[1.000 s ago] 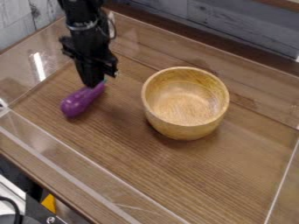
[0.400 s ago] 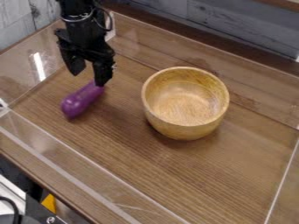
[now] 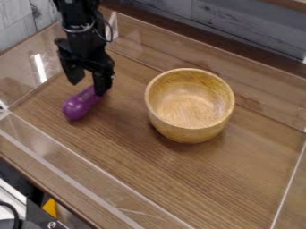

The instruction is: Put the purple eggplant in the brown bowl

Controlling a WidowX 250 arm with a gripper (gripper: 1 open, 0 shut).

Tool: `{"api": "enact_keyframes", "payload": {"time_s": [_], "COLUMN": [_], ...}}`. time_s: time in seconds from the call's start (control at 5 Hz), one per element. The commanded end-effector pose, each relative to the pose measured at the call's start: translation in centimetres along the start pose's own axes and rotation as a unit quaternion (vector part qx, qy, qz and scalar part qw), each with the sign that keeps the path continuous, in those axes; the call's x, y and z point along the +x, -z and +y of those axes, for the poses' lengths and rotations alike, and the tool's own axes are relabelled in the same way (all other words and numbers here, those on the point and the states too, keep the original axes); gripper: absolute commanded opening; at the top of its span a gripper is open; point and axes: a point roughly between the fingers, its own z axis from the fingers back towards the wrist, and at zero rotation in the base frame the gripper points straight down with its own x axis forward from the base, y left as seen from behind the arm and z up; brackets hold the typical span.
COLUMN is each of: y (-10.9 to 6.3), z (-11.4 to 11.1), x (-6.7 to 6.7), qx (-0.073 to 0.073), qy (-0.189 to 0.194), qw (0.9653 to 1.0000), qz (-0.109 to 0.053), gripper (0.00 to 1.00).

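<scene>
camera view: the only angle here, looking down across a wooden desk (image 3: 180, 179) from one corner

hand (image 3: 88, 79): black, pointing straight down, fingers spread wide apart, nothing gripped between them

hand vs eggplant: it's parked right over the upper end of the purple eggplant (image 3: 79, 105); one finger (image 3: 103, 82) comes down just beside the eggplant's tip, the other sits off to the left. Can't really tell whether either finger is actually touching it

purple eggplant: lying flat on the desk, left part of the picture, long axis running diagonally, fat rounded end toward the lower left, thinner end up under the hand

brown bowl (image 3: 191, 104): light wooden one, thick walls, grain showing, standing upright around the middle of the desk, to the right of the eggplant with bare wood between them. Inside looks empty

eggplant vs bowl: apart, not touching, eggplant is outside the bowl

desk edges: there's a clear see-through wall (image 3: 72, 188) running round the desk, you can see its edge along the near side and the left

background: grey planked wall (image 3: 239, 22) behind the desk, bit blurry
</scene>
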Motion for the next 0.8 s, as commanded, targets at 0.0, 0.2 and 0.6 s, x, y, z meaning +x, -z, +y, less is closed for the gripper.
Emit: {"api": "enact_keyframes", "payload": {"time_s": [0.0, 0.2, 0.6], "y": [-0.1, 0.6, 0.9], "z": [0.8, 1.0, 1.1], "x": [0.1, 0.1, 0.0], "qx": [0.012, 0.015, 0.014], "qy": [-0.007, -0.01, -0.017], "qw": [0.9999, 0.9998, 0.9997], "qz": [-0.006, 0.001, 0.006], "gripper": [1.0, 1.0, 0.0]}}
